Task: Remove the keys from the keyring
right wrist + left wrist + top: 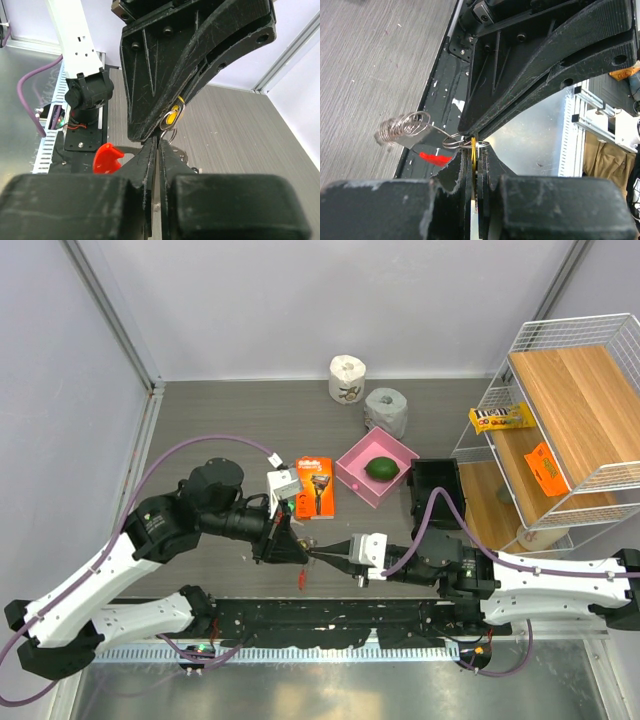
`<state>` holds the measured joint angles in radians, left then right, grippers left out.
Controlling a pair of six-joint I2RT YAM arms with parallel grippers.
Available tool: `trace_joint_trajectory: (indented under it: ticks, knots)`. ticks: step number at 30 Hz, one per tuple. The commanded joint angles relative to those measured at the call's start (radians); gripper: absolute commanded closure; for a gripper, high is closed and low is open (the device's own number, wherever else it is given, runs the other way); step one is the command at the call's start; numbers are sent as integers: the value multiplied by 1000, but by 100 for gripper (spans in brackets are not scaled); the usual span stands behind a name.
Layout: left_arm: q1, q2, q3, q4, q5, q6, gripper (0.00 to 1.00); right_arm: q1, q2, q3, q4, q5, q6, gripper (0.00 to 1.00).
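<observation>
My two grippers meet tip to tip above the table's near edge. The left gripper (303, 551) (476, 146) is shut on a key with a yellow tag (473, 142) (173, 118). Small wire rings (452, 141) join it to a coiled silvery chain (404, 128), and a red piece of the keyring (435, 158) (107, 158) (300, 581) hangs just below. The right gripper (322, 554) (159, 141) is shut right at those wire rings, with a thin metal sliver between its jaws. Its black fingers (545, 65) fill the upper part of the left wrist view. Other keys are hidden.
An orange razor box (314, 487) lies just beyond the grippers. Further back are a pink tray (352, 462) holding a green fruit, a black box (437, 490) and two paper rolls (347, 377). A wire rack (560, 420) stands at the right.
</observation>
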<state>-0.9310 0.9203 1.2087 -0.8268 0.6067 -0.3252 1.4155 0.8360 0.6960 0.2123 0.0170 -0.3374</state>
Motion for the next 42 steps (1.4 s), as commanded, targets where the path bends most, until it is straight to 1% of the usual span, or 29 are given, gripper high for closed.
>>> trace_joint_trajectory:
  ticks: [1, 10, 15, 21, 26, 31, 36, 38, 40, 41, 42]
  knots:
    - [-6, -15, 11, 57, 31, 17, 100, -6, 0, 50, 52, 4, 1, 95]
    - [-8, -32, -14, 77, -27, 21, 100, -6, -51, 28, 22, 152, 74, 95]
    - [-6, -8, -18, 78, -62, -28, 100, -6, -89, -42, 84, 144, 51, 95]
    - [11, 17, -21, 91, -68, -69, 100, -6, -149, -76, 98, 121, 18, 95]
    - [32, 41, -21, 100, -39, -107, 100, -6, -196, -118, 139, 89, -21, 95]
    - [35, 66, -40, 139, 8, -140, 100, -4, -227, -145, 179, 124, -40, 95]
    - [35, 104, -69, 186, 48, -175, 100, -4, -258, -237, 347, 103, -87, 95]
    - [35, 117, -74, 204, 64, -179, 100, -6, -262, -250, 363, 104, -97, 95]
    - [35, 112, -67, 209, 58, -163, 100, -7, -264, -240, 328, 109, -98, 87]
    - [35, 109, -60, 201, 42, -152, 100, -6, -265, -234, 312, 110, -95, 79]
    - [35, 100, -52, 192, 30, -132, 100, -6, -265, -224, 273, 107, -95, 77]
